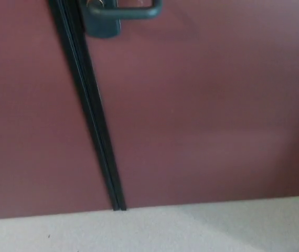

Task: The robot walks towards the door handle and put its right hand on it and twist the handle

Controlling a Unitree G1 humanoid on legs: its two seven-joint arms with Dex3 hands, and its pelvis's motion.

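Hands: neither robot hand shows, so I cannot tell how their fingers are.
Handle: the dark grey metal door handle point(119, 11) is at the very top, cut by the edge. It has a smooth bent bar on a rounded plate.
Door: the flat dark red door point(202, 115) looks smooth.
Gap: a thin black strip point(90, 113) runs slanting down just left of the handle.
Floor: the pale speckled floor point(155, 231) meets the door's bottom.

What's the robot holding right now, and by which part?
Nothing that shows: neither hand is in view. The door handle at the top edge of the picture is untouched.
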